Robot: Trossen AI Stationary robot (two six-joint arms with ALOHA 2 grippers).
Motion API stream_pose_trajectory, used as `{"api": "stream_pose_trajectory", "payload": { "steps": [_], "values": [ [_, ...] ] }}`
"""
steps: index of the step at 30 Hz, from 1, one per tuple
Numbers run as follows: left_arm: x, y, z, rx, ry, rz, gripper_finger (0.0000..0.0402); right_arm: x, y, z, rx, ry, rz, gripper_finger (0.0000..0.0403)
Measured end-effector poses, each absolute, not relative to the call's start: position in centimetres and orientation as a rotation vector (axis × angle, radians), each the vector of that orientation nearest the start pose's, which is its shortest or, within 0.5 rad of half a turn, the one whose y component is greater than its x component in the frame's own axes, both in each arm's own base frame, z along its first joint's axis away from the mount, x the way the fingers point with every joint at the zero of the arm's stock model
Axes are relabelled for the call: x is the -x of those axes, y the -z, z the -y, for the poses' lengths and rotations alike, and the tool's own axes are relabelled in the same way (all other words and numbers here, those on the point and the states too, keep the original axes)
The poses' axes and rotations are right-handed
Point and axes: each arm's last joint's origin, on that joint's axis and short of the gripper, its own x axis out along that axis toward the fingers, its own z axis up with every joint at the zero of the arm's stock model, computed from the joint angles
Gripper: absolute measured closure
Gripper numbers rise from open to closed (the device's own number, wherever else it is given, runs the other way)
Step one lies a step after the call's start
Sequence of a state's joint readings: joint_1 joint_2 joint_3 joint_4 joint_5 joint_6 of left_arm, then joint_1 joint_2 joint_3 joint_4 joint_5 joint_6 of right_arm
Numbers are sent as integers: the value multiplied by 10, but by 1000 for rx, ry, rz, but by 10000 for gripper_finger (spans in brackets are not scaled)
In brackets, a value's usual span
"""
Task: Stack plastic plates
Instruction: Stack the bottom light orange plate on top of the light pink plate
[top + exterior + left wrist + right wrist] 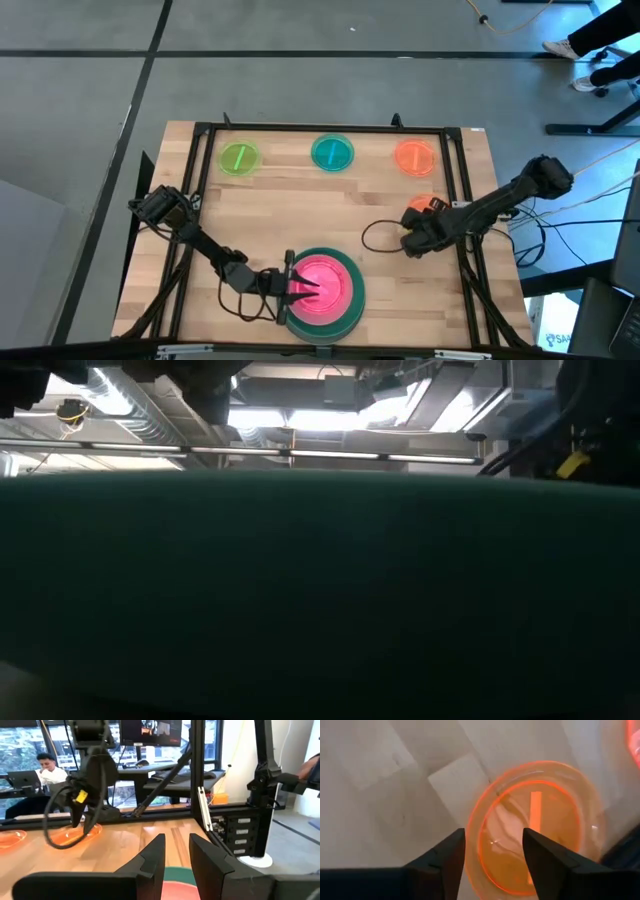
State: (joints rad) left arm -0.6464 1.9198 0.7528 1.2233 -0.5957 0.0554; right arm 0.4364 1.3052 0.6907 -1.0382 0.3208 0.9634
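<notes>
A stack sits at the table's near edge: a bright pink plate [325, 285] lies in a large dark green plate [352, 308]. My left gripper [303, 288] is open and hovers level over the pink plate's left part [175, 891]. An orange translucent plate [535, 825] lies right of centre [428, 203]. My right gripper [492, 852] is open above it, with one finger outside the plate's rim and one over its inside. Lime green [238, 158], teal [332, 153] and orange [414, 156] plates rest flat along the far edge. My right gripper comes at the orange plate from above, its fingers [451, 855] standing on either side of the rim [472, 845]. I cannot tell whether they touch it.
A black frame [320, 129] runs around the table's edges. The dark green plate's wall [320, 590] fills the low view. Loose black cable [378, 236] lies by the right gripper. Bare wood lies between the stack and the far row. A person sits behind the table [47, 767].
</notes>
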Motion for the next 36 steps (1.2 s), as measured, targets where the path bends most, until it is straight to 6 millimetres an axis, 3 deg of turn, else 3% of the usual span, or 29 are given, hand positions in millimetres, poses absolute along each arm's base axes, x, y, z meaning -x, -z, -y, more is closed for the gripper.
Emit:
{"api": "stream_pose_trajectory", "payload": {
  "steps": [6,17,22,29,36],
  "values": [
    [-292,-152,200,4,51,23,321,-170,-152,-60,-265,546,-1363,217],
    [-291,-152,201,12,57,16,321,-161,-139,-52,-239,599,-1367,250],
    [-291,-152,201,12,58,15,321,-157,-134,-51,-229,602,-1377,293],
    [-291,-152,201,11,58,15,321,-159,-134,-52,-157,510,-1384,388],
    [-291,-151,201,8,58,12,321,-171,-145,-60,-72,397,-1327,392]
  ]
}}
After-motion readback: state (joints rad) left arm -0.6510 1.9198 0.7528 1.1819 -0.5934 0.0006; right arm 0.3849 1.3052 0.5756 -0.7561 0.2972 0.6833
